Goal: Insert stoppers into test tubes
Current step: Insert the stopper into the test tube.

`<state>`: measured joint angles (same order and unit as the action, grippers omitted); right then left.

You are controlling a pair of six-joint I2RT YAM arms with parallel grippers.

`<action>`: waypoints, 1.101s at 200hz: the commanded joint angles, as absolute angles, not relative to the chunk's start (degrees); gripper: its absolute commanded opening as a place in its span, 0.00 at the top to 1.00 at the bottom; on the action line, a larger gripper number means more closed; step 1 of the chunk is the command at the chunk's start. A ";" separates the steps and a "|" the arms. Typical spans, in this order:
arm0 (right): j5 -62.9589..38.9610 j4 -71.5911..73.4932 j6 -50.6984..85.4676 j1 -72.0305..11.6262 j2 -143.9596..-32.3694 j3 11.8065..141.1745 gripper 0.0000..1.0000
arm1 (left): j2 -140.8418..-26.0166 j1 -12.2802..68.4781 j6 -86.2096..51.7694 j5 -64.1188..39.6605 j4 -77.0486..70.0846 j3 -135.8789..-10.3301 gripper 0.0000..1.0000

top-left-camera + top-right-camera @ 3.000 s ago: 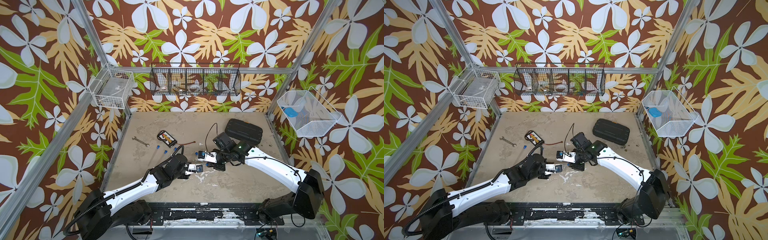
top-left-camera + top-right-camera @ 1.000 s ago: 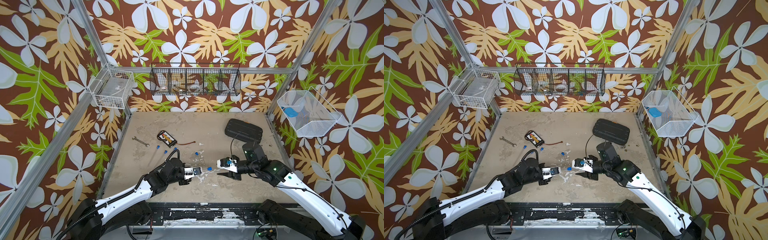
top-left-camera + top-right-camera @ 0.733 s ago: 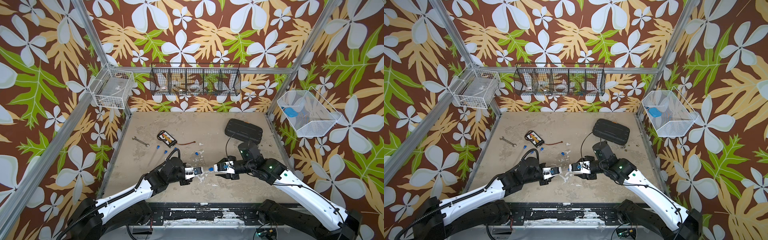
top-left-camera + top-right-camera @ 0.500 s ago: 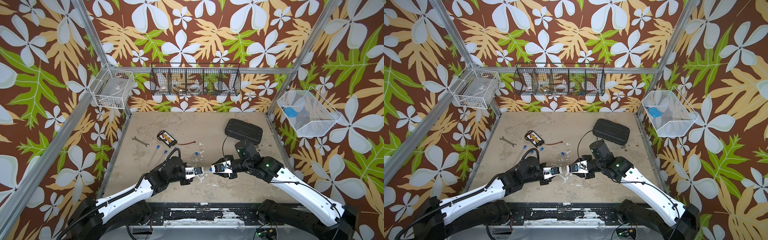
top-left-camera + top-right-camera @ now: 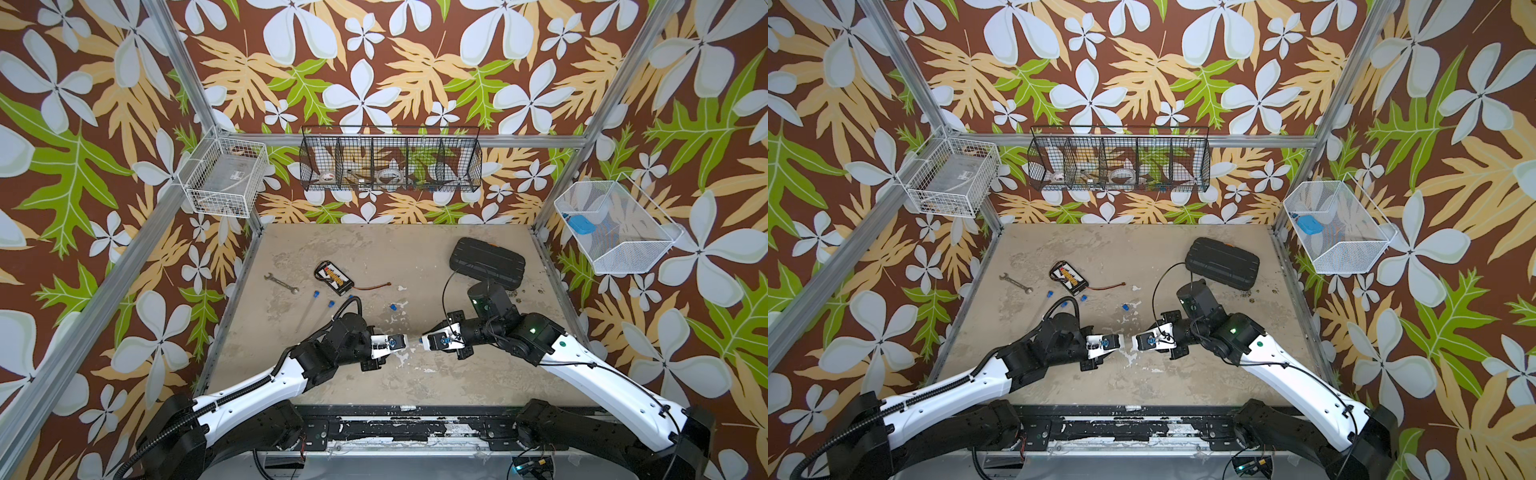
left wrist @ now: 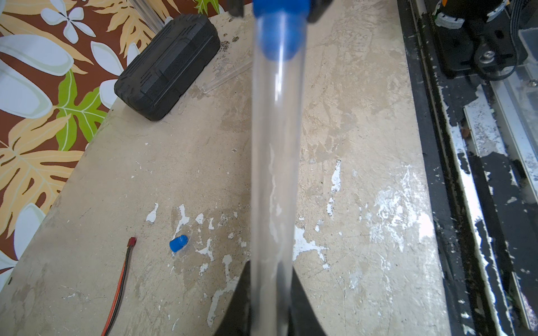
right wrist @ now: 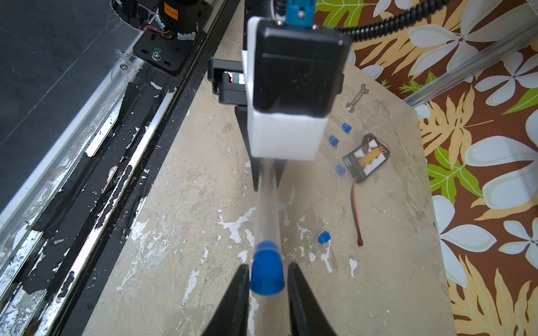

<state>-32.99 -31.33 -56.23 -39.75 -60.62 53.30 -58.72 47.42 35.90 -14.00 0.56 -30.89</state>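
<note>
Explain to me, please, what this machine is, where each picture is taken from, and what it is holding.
This is a two-armed robot; each arm ends in a two-fingered gripper. Both top views look down on the whole beige tabletop; each wrist view comes from a camera on one arm, looking along its fingers. The left gripper is shut on a slim clear test tube. The right gripper has its jaws close on either side of a small bright-blue plastic stopper in that tube's mouth; whether they pinch it is unclear. On the table lie a silver metal wrench, a black circuit board with a red wire, a black hard case, one loose blue stopper and tubes already stoppered.
</note>
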 commanded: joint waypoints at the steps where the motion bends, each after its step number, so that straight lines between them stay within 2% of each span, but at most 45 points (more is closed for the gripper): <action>1: -33.63 -31.23 -56.85 -39.90 -60.91 53.52 0.78 | -58.75 47.41 35.07 -14.85 0.07 -31.20 1.00; 88: -36.02 -29.07 -52.90 -40.35 -63.18 53.35 0.86 | -57.45 47.49 37.67 -15.22 -0.83 -33.02 1.00; 220: -40.23 -17.45 -39.85 -40.38 -66.61 50.28 0.86 | -53.86 47.64 43.18 -14.60 -5.09 -32.98 1.00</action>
